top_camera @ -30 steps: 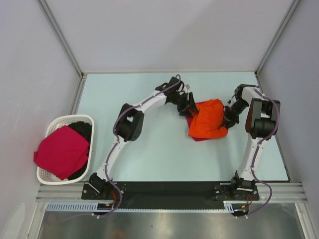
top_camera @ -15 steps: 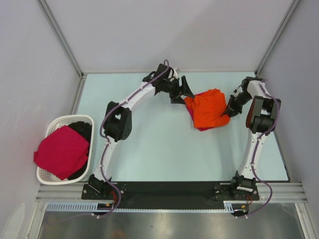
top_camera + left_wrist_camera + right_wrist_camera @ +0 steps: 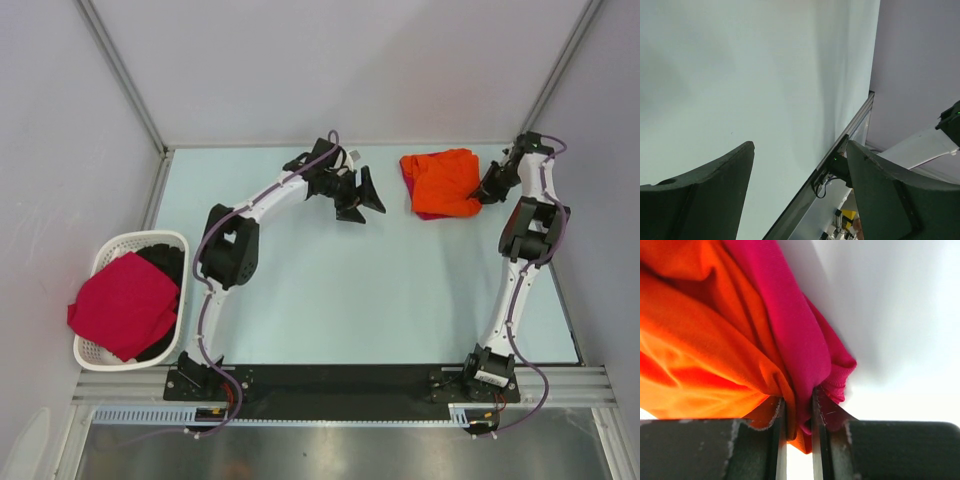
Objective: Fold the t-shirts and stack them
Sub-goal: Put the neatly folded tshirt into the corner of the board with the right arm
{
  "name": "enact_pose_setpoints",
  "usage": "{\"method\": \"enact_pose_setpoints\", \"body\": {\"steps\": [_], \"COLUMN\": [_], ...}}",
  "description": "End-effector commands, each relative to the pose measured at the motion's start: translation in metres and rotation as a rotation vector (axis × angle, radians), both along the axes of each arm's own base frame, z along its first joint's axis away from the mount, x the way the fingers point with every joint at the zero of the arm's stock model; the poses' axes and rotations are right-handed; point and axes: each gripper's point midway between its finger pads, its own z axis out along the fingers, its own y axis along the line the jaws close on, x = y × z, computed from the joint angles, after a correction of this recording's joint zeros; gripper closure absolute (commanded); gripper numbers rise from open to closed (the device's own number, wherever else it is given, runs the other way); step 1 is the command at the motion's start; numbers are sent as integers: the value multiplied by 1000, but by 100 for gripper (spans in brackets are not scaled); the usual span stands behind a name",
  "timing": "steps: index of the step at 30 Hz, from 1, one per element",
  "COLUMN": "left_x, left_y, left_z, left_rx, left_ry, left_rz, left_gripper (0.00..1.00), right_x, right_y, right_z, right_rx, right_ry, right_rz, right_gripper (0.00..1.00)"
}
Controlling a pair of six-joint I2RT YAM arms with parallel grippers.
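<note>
Shirts point(image 3: 445, 183) were pulled toward the far side; right jaws clench both soft hems, left jaws are released.

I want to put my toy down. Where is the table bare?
Widest bare patch: the middle of the table, between the left arm and the right arm, beyond the black rail. Another lies far left, behind the left arm. Crowded: the far right corner, where the right end effector grips the orange t-shirt and a crimson-pink t-shirt together.
</note>
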Motion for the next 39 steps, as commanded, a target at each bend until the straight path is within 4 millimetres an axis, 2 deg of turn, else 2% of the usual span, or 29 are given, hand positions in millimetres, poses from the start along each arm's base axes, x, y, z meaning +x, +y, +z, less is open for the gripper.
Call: {"method": "enact_pose_setpoints", "body": {"steps": [1,5,6,8,9,13,17,23,24,26,27,28,29,30,31,32,33,34,35,36,37,38,39], "left_x": [-12,-18,-21,-25,-26,-32,-36,-37,-38,-38,-38,-37,-33,-29,-25,-19,-15,-12,-12,-5,-7,-6,-4], "left_y": [2,4,4,5,5,7,9,10,11,13,16,18,24,29,34,41,48,54,61,72,79,84,92], "left_z": [41,37,34,30,31,26,22,28,28,34,36,39,49,57,64,82,91,99,117,124,136,142,145], "left_rx": [-34,-24,-22,-15,-14,-3,9,15,18,24,37,47,72,89,107,126,136,145,139,162,162,158,166], "left_ry": [-102,-98,-93,-84,-89,-82,-78,-94,-93,-116,-121,-136,-189,-227,-275,-343,-375,-411,-454,-486,-517,-534,-548], "left_rz": [-32,-44,-49,-57,-59,-69,-76,-83,-84,-82,-79,-73,-55,-39,-35,-1,20,36,56,93,104,117,128], "left_gripper": [20,19,19,19,19,19,19,18,18,17,15,13,6,2,0,0,0,0,0,0,0,0,0], "right_x": [28,21,16,14,8,1,3,17,19,21,22,22,22,23,22,21,15,10,3,-2,-16,-23,-26], "right_y": [-73,-112,-129,-145,-162,-189,-190,-165,-164,-157,-153,-150,-146,-138,-134,-126,-112,-100,-90,-68,-48,-31,1], "right_z": [18,25,27,31,34,39,35,28,28,32,45,56,69,107,125,146,198,211,232,245,274,279,284], "right_rx": [-178,-200,-203,-202,-200,-189,-156,-145,-148,-155,-154,-160,-156,-157,-163,-162,-180,-175,-181,-164,-157,-121,-77], "right_ry": [-135,-156,-157,-174,-179,-200,-214,-217,-219,-217,-239,-250,-269,-332,-359,-394,-476,-496,-523,-538,-596,-597,-606], "right_rz": [-136,-204,-236,-263,-303,-362,-364,-308,-308,-295,-282,-279,-273,-265,-267,-264,-253,-237,-231,-211,-184,-163,-111], "right_gripper": [100,100,100,100,100,100,100,100,90,55,41,34,29,27,21,17,13,10,6,1,0,0,0]}}
